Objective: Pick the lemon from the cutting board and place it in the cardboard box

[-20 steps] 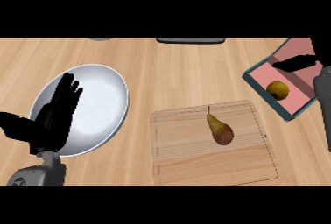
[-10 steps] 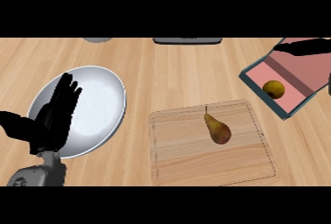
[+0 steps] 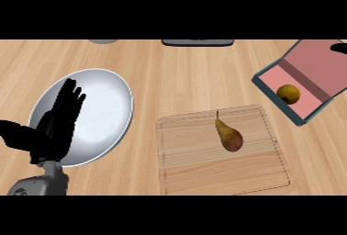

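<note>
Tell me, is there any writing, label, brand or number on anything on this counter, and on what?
None can be read.
The box with the lemon in it: plain pink inside, no print.
The cutting board, the pear on it and the plate: no marks.
The two dark things at the far edge are cut off; no text shows.

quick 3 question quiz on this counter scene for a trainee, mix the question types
1. True or false: the lemon lies inside the box.
2. What fruit lies on the cutting board?
3. The left hand shows over: A) the white plate B) the box C) the board.

Key: 1 true; 2 a pear; 3 A.
</note>
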### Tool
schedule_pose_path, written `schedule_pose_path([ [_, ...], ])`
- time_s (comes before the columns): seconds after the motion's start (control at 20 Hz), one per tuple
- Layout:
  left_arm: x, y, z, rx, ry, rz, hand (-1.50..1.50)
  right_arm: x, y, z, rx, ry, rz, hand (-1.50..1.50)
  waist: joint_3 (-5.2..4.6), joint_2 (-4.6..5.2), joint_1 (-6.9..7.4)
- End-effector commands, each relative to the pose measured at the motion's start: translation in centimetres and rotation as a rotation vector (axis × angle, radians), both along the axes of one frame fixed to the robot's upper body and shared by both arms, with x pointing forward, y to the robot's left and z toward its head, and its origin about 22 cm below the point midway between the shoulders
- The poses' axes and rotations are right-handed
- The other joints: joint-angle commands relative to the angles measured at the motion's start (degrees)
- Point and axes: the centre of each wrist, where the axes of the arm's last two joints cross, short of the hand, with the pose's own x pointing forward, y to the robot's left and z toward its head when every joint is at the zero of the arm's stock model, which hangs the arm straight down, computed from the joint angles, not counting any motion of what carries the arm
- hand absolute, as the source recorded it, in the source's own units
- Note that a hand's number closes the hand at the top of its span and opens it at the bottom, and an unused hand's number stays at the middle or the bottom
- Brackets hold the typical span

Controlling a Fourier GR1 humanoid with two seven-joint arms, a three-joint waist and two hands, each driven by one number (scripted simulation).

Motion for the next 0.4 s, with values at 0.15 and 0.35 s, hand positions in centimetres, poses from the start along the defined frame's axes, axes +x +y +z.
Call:
schedule_pose_path([
  [0.15, 0.0, 0.2, 1.7, -0.006, -0.002, -0.005, 0.0, -2.8, -4.9, -1.5, 0.065, -0.043, -0.031, -1.5, 0.0, -0.04, 0.04],
  [0.35, 0.0, 1.1, 0.4, -0.008, -0.017, -0.005, 0.0, -5.6, -7.7, -4.6, 0.04, -0.027, -0.044, -1.5, 0.02, 0.14, 0.1],
])
